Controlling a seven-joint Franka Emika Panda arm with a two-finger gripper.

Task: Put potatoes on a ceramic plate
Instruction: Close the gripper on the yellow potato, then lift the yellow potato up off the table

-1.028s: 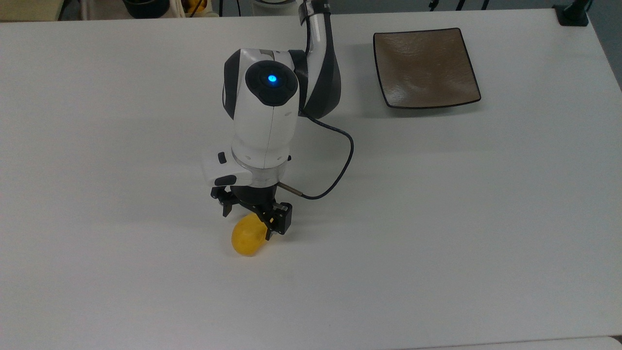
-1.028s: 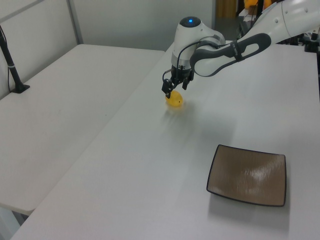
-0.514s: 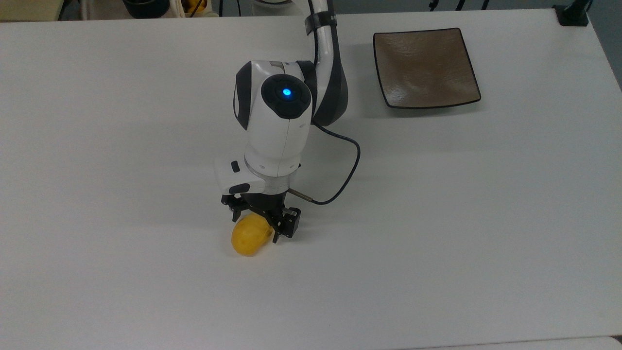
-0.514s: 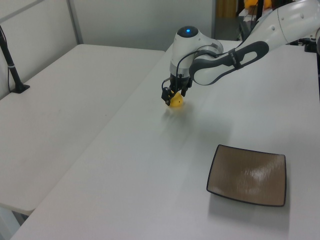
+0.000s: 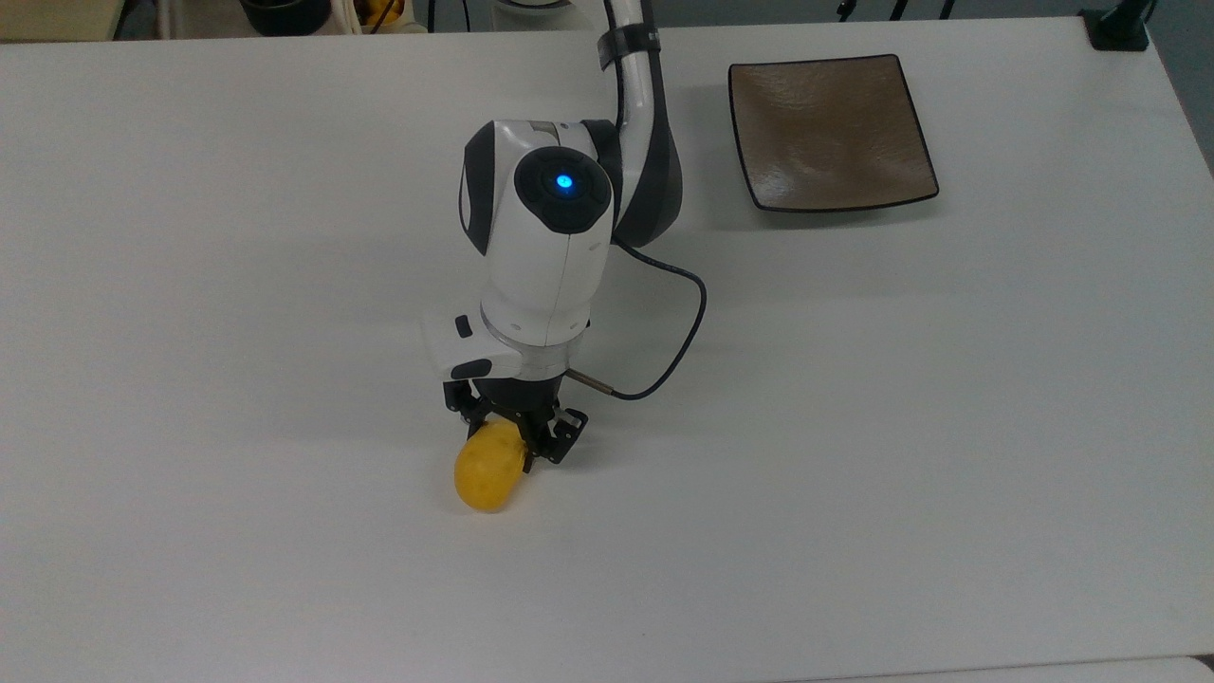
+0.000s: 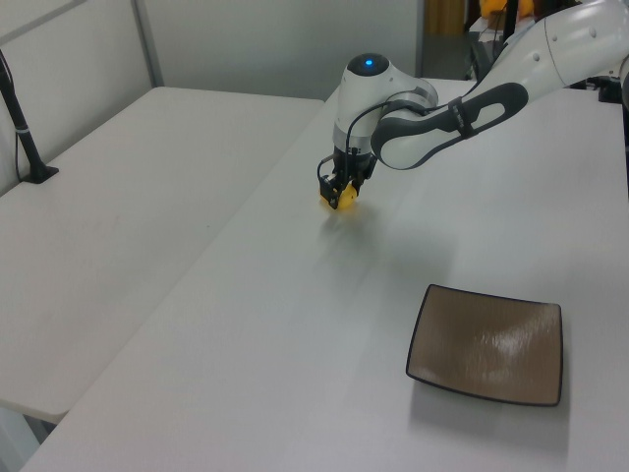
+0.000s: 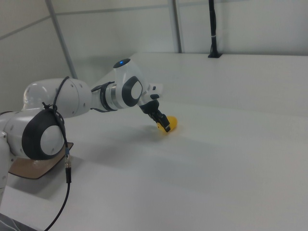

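Since a second earlier the tool [image 5: 512,438] had dropped lower and its fingers had drawn in around the potato [image 5: 488,472], which sat on the white bench [image 5: 901,427] below the arm in the top view. The fingers looked pressed against the potato's upper end (whether they truly gripped it, I cannot tell). The plate [image 5: 828,131] lay well apart, toward the top view's upper right, with nothing on it. In the left view the plate [image 6: 488,343] sat near the front, the potato [image 6: 342,198] farther back.
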